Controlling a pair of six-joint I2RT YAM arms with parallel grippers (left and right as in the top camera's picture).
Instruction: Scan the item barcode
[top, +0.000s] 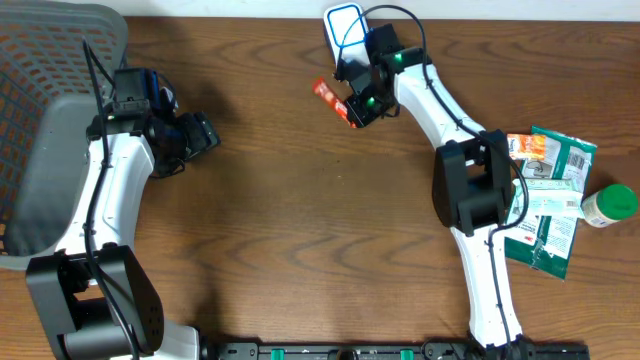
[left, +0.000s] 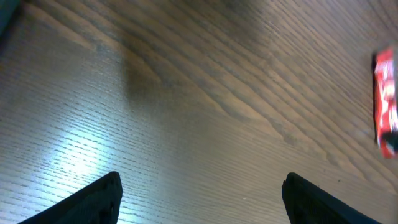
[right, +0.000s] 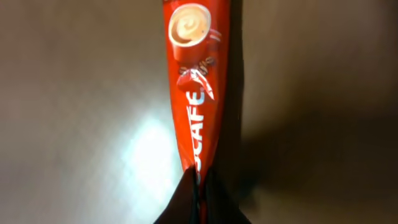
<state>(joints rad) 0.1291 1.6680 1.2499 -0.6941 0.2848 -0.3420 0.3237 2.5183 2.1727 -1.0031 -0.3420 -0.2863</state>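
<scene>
Wood-grain desk (top: 280, 200), brown, carries the work. The red coffee sachet (top: 326, 93) sits towards the far edge, its long axis slanting from far-left to near-right. Its near-right end is clamped between the closed fingers of the right tool (top: 354, 110). Whether it rests on the desk or hangs clear cannot be told. A white, blue-rimmed device (top: 343, 25), judged to be the scanner, stands just beyond the sachet, slightly to its right. The left tool (top: 203, 135), jaws apart and empty, hangs well to the left of the sachet. Judgement: the right arm is nearer, and the sachet must travel nearer to the robot, away from that device.
</scene>
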